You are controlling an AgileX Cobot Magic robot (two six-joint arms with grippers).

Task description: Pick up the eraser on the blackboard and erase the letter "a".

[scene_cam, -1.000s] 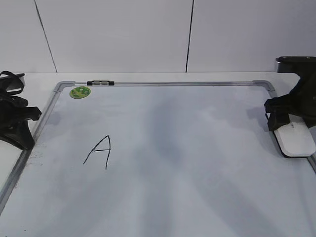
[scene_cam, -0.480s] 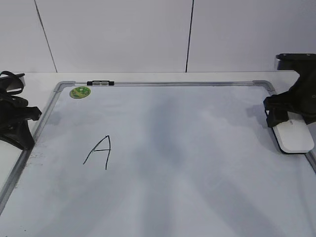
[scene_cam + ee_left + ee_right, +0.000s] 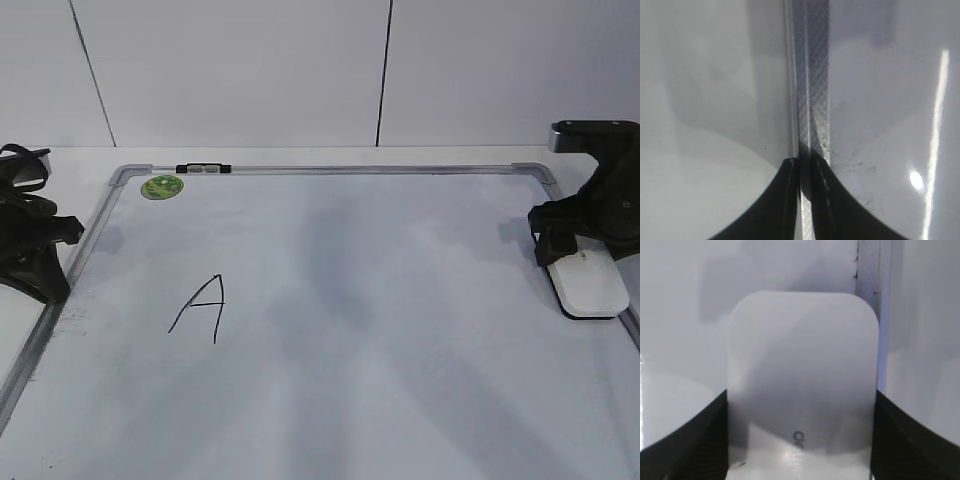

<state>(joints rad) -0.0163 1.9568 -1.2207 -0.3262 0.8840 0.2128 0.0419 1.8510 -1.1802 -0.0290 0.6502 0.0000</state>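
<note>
The right gripper (image 3: 572, 247) is carrying the eraser (image 3: 592, 286), clamped between its jaws, back along the blackboard (image 3: 400, 300) edge; no small "a" is showing, suggesting wiping is finished; the left gripper (image 3: 805, 200) is resting nearly closed.

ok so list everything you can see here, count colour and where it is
blackboard: 1, white surface with grey metal frame, flat, filling most of the exterior view
black-and-clear clip: 1, on the board's far edge, towards the left
green round magnet: 1, green, far left corner of the board
capital "A": 1, thin black marker, left half of the board; no lowercase "a" shows
eraser: 1, white with small grey print, at the board's right edge
left claw: 1, black, fingers nearly together over the board's left frame, holding nothing
right claw: 1, black, fingers on both sides of the eraser
</note>
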